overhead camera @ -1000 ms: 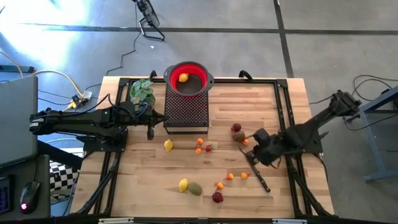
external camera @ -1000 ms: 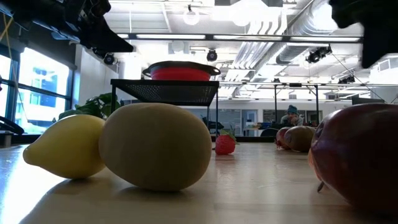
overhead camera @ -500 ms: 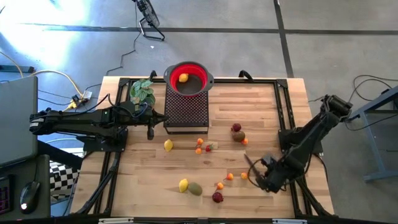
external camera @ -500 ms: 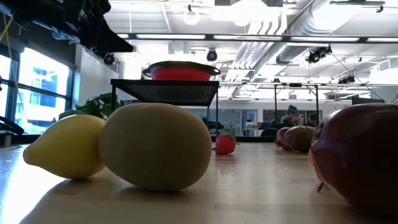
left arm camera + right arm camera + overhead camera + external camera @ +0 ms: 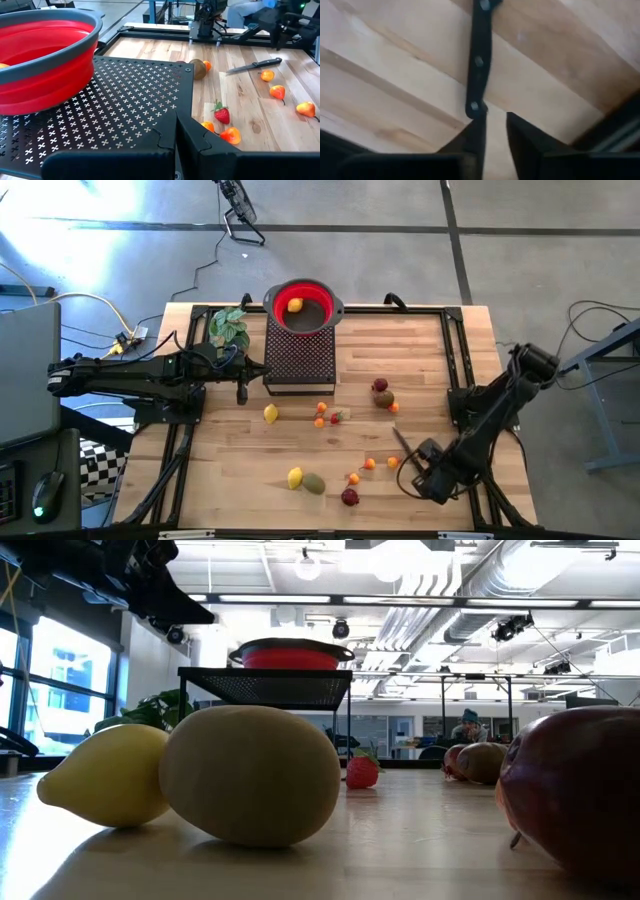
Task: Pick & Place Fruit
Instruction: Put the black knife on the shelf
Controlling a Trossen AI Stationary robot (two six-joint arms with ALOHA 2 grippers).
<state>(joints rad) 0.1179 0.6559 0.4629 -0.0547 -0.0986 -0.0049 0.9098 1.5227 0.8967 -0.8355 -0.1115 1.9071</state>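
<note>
Right claw [image 5: 412, 477] low near desk [image 5: 440, 360] front right corner, narrowly parted over knife [image 5: 479, 60] handle, left claw [image 5: 243, 393] shut beside rack [image 5: 298, 360], fruit [image 5: 350, 497] scattered mid-desk.

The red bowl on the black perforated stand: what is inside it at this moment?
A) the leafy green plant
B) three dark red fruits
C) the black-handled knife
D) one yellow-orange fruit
D: in the high view the red bowl on the black perforated stand holds one yellow-orange fruit; the knife lies on the table and the plant stands beside the stand.
</note>
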